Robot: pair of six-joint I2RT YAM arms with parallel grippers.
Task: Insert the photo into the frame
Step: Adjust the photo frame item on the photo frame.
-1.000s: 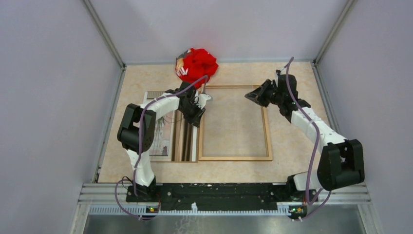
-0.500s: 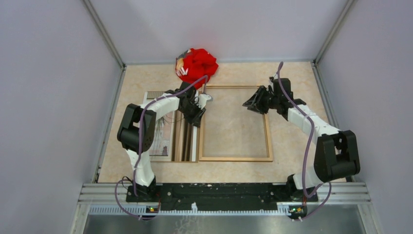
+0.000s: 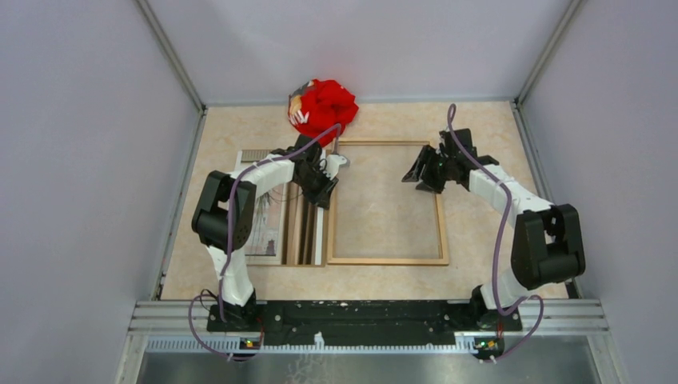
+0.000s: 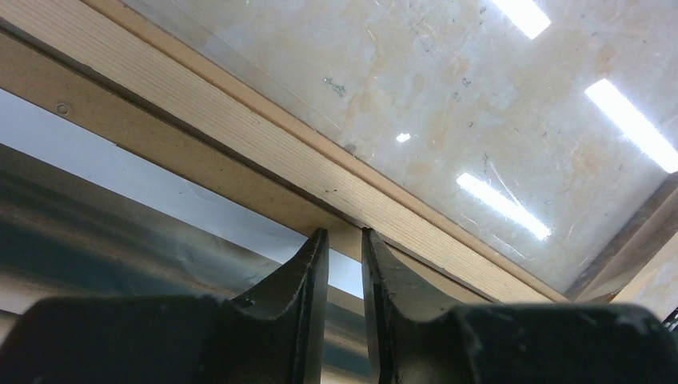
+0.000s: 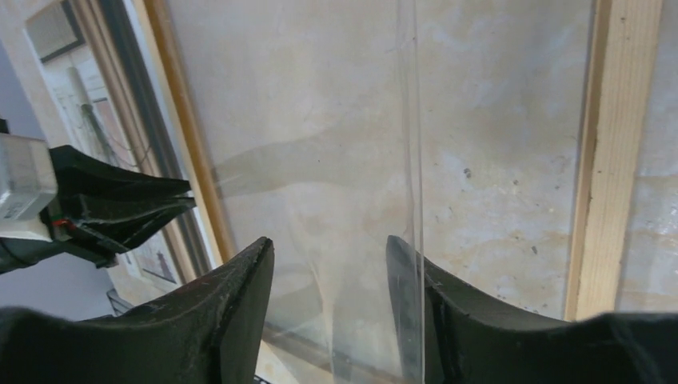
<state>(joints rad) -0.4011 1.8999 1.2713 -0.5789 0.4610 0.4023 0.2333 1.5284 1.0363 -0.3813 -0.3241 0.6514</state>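
The frame lies flat mid-table, a clear pane inside it. Left of it sits a brown backing board, and further left the photo, picture side up. My left gripper is at the middle of the frame's left side. In its wrist view the fingertips stand a narrow slit apart at the board's edge, beside the frame's pale rail; a grip does not show. My right gripper hovers over the frame's upper right, jaws wide apart, the pane's edge running past one finger.
A crumpled red cloth lies at the back, just beyond the frame's top left corner. Grey walls close in the table on three sides. The arms' black mounting rail runs along the near edge.
My right gripper has opened from shut and dropped slightly toward the frame, its elbow swinging inward. The left arm, board and photo have not moved.
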